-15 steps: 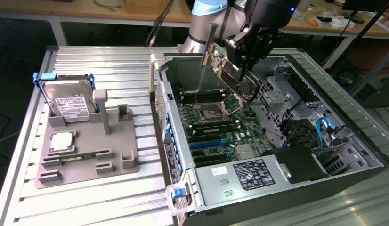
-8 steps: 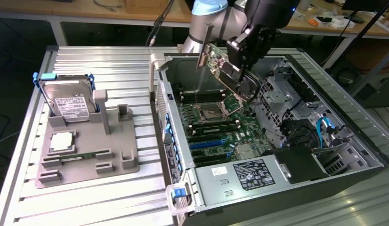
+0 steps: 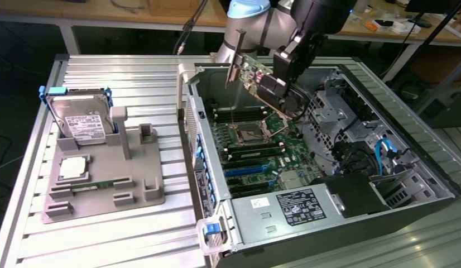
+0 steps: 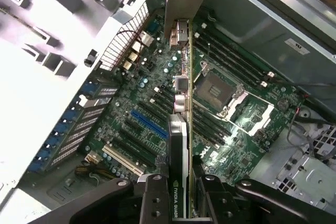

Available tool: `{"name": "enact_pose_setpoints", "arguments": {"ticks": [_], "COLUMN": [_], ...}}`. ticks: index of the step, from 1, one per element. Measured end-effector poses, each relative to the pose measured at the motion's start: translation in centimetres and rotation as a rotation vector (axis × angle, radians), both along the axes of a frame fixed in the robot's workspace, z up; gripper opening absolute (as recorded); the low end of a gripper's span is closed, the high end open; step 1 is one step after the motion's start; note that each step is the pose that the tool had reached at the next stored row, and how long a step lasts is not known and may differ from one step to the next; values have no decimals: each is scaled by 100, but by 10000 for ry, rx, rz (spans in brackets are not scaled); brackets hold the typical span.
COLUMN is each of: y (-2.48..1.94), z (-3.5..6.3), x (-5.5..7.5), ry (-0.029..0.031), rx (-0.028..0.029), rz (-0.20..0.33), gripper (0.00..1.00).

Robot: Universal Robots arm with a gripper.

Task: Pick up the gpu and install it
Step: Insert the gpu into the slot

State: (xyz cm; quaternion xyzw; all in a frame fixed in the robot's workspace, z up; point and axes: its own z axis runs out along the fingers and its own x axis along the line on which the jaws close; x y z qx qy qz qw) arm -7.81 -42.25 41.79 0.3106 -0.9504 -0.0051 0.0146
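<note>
1. Closest in the exterior view, a slotted silver aluminium table (image 3: 119, 240) is carrying the whole setup. The near end of a black open-sided PC tower case (image 3: 420, 167) is lying on it, with a silver power supply box with a white label (image 3: 290, 209) sitting inside.
2. Toward the exterior view's left, a grey plastic parts fixture (image 3: 104, 195) is propping up a silver hard drive with a white label (image 3: 81, 120). It's also cradling a small green memory stick (image 3: 92, 185).
3. Further in, a green motherboard (image 3: 253, 162) (image 4: 157, 103) is lying flat in the case.
4. Above its far end, the black two-finger gripper (image 3: 279, 92) (image 4: 181, 192) is pinching the gpu (image 3: 254, 78) (image 4: 178, 140) between its fingers. The card is hanging tilted in the air over the board.
5. The gpu is looking like a thin dark card with a black shroud and a pale metal bracket on its end.
6. At the back, light wooden workbenches (image 3: 141, 11) are running across the room.
</note>
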Motion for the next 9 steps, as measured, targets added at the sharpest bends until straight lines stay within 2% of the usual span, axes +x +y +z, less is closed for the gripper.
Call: {"name": "enact_pose_setpoints", "arguments": {"ticks": [5,9], "y": [0,0], "z": [-2,-5], "x": [14,17], "ry": [37,37], "rx": [0,-1], "rz": [465,1317], "gripper": [27,27]}}
